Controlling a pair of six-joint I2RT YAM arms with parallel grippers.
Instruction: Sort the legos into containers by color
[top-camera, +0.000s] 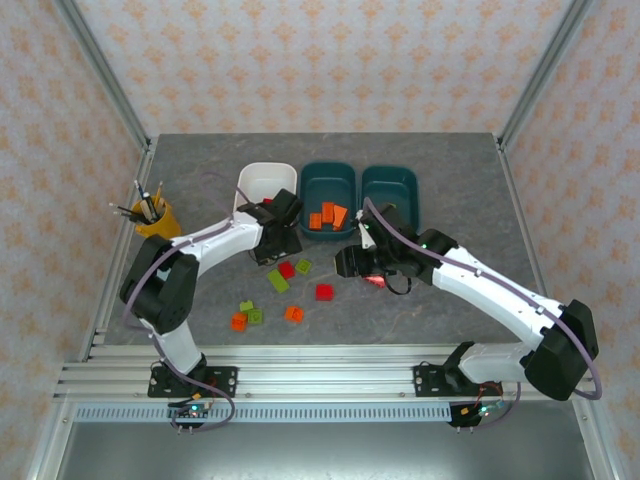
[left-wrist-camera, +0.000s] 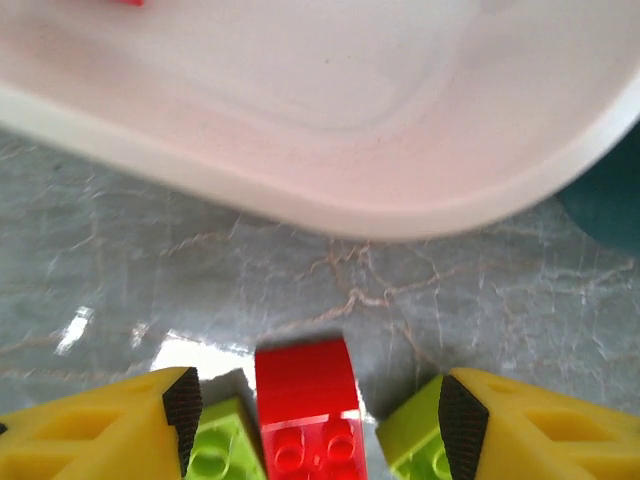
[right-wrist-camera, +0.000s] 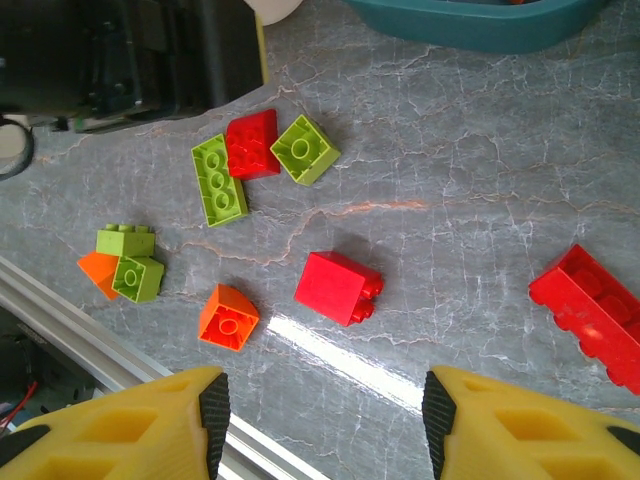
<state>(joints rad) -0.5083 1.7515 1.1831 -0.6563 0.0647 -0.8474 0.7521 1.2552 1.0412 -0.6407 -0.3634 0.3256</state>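
My left gripper (left-wrist-camera: 312, 415) hangs open just in front of the white tub (left-wrist-camera: 350, 120). A red brick (left-wrist-camera: 305, 385) lies on the table between its fingers, with a lime brick (left-wrist-camera: 220, 450) and another lime brick (left-wrist-camera: 412, 445) on either side. My right gripper (right-wrist-camera: 325, 415) is open above the table, nothing between its fingers. Ahead of it lie a red brick (right-wrist-camera: 338, 287), an orange brick (right-wrist-camera: 228, 317) and a long red brick (right-wrist-camera: 590, 312). From above, orange bricks (top-camera: 327, 216) sit in the middle teal tub (top-camera: 328, 178); the right teal tub (top-camera: 391, 190) is beside it.
A yellow cup of pencils (top-camera: 153, 214) stands at the left. More lime and orange bricks (top-camera: 247, 314) lie near the front rail (top-camera: 320, 378). The left arm's dark wrist (right-wrist-camera: 130, 50) is close to the brick cluster (right-wrist-camera: 262, 155).
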